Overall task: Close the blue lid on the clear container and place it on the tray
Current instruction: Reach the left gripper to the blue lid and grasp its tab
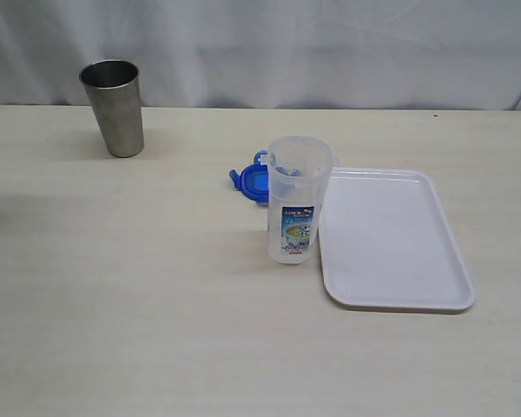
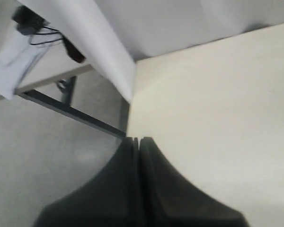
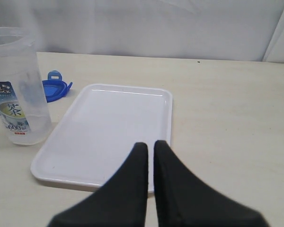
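Exterior view: the clear container (image 1: 297, 204) stands upright and open-mouthed on the tabletop (image 1: 156, 321), its base just beside the tray (image 1: 391, 248), which lies at its three o'clock. The blue lid (image 1: 248, 182) lies flat at its ten o'clock, partly hidden behind it. A steel cup (image 1: 113, 109) stands well apart, farther out at ten o'clock. No arm shows here.

Left wrist view: the left end effector (image 2: 138, 142) is pressed together and empty, above a bare tabletop corner. Grey floor, a dark metal frame and loose cables lie beyond the edge.

Right wrist view: the right end effector (image 3: 150, 147) is pressed together and empty, poised over the tray's near rim, with container and lid beyond.

Fetching the lid looks like the first step. It is best taken by its rim from the side away from the container, then seated level. The tall, narrow container could tip, so the other arm should steady it.

The tabletop is pale, matte wood grain. White cloth hangs behind.
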Robot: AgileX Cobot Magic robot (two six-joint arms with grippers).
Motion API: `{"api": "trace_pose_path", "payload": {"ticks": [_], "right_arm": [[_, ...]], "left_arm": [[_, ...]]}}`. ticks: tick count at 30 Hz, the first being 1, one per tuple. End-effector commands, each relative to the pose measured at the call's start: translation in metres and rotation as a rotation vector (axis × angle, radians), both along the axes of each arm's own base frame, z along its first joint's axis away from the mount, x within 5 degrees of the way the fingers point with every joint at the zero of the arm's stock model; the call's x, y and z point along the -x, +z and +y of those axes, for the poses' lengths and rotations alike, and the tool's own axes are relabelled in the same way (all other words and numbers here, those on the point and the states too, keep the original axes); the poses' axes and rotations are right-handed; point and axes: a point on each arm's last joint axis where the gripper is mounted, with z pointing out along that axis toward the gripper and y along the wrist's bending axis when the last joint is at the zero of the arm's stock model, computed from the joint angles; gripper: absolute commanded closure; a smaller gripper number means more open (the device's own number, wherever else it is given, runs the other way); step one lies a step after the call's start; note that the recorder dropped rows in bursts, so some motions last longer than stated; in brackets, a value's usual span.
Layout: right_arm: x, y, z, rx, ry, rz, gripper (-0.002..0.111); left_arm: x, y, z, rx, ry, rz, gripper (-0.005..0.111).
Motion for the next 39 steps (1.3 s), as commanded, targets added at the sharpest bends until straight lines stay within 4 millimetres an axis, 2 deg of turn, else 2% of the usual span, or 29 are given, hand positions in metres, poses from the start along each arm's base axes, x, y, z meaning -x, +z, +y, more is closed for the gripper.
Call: {"api": "trace_pose_path", "payload": {"ticks": [1,6,11,13,14,17,20,21,23,27,31,39], "right_arm": [[0.000,0.000,-0.001,0.007,-0.005,-0.006,0.104],[0.000,0.000,-0.001,0.007,-0.005,-0.006,0.104],[0.000,0.000,-0.001,0.007,-0.005,-0.006,0.104],[0.000,0.000,-0.001,0.007,-0.005,-0.006,0.104],[0.000,0.000,-0.001,0.007,-0.005,-0.006,0.104],[0.000,0.000,-0.001,0.007,-0.005,-0.006,0.104],[0.000,0.000,-0.001,0.007,-0.005,-0.006,0.104],[0.000,0.000,-0.001,0.007,-0.005,-0.006,0.104],[0.000,0.000,-0.001,0.007,-0.005,-0.006,0.104],[0.000,0.000,-0.001,0.007,-0.005,-0.006,0.104],[0.000,0.000,-0.001,0.007,-0.005,-0.006,0.104],[0.000,0.000,-0.001,0.007,-0.005,-0.006,0.104]], "left_arm": [[0.000,-0.007,-0.019,0.156,-0.103,0.078,0.107],[0.007,-0.016,-0.039,0.288,-0.264,0.207,0.107],[0.015,-0.033,-0.077,0.519,-0.373,0.206,0.107],[0.020,-0.046,-0.109,0.605,-0.470,0.203,0.107],[0.022,-0.057,-0.134,0.655,-0.538,0.228,0.107],[0.021,-0.083,-0.174,0.767,-0.556,0.290,0.102],[0.020,-0.110,-0.217,0.791,-0.611,0.354,0.075],[0.016,-0.116,-0.226,0.807,-0.570,0.332,0.070],[0.008,-0.123,-0.241,0.866,-0.482,0.274,0.069],[-0.003,-0.142,-0.273,0.922,-0.512,0.309,0.069],[-0.017,-0.152,-0.276,0.963,-0.383,0.241,0.069],[-0.032,-0.162,-0.279,0.981,-0.327,0.206,0.069]]}}
